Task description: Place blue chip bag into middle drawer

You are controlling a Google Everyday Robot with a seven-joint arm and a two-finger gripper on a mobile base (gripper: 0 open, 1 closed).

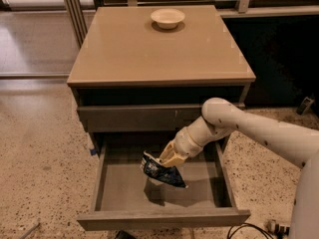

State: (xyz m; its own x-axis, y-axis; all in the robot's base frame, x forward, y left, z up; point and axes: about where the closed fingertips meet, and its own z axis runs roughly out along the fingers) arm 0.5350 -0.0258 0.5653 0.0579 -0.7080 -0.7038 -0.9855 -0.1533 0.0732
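Note:
A drawer [164, 218] is pulled open at the bottom of the cabinet, its flat grey floor showing. My gripper [166, 161] reaches down into it from the right and is shut on the blue chip bag [163, 172]. The bag is dark navy with white print at its upper left end. It hangs from the gripper over the middle of the drawer floor, close above its own shadow. I cannot tell whether it touches the floor.
A cream bowl [168, 18] stands at the back of the tan cabinet top [149, 54]. A shut drawer front [134, 118] sits just above the open drawer. Speckled floor lies around the cabinet. Cables [259, 229] lie at the lower right.

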